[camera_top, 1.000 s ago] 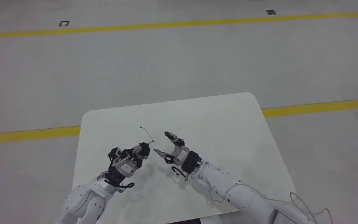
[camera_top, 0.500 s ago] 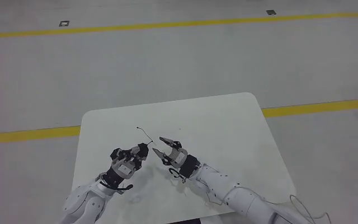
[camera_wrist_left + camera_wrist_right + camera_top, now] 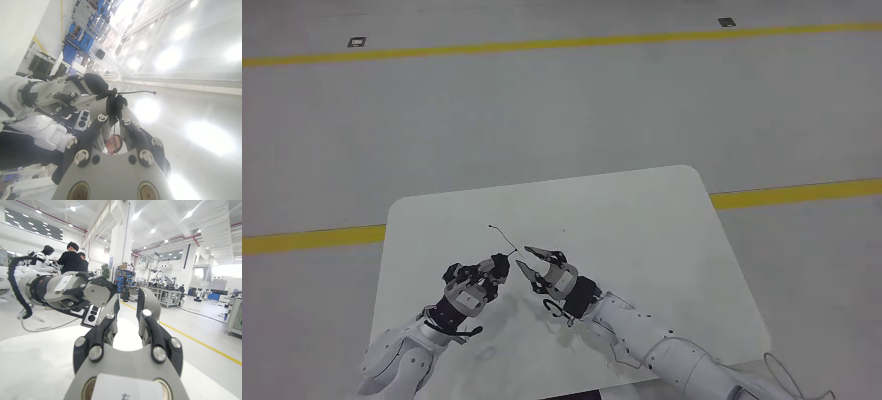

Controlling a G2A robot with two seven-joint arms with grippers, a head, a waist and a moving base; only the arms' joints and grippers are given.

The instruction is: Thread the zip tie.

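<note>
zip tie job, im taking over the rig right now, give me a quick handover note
Left gripper: jaws shut on the zip tie, held over the table. The tie's long free end sticks out past the jaws, with a small block at its tip.
Right gripper: jaws open and empty, close beside the left gripper's tips. I cannot tell if it touches the tie.
Done: the tie is gripped and off the table.
Left: one tie is already threaded through the small head just past the left jaws, but still has to be pulled through. The right gripper probably needs to take the threaded tie next, then pull it through.
</note>
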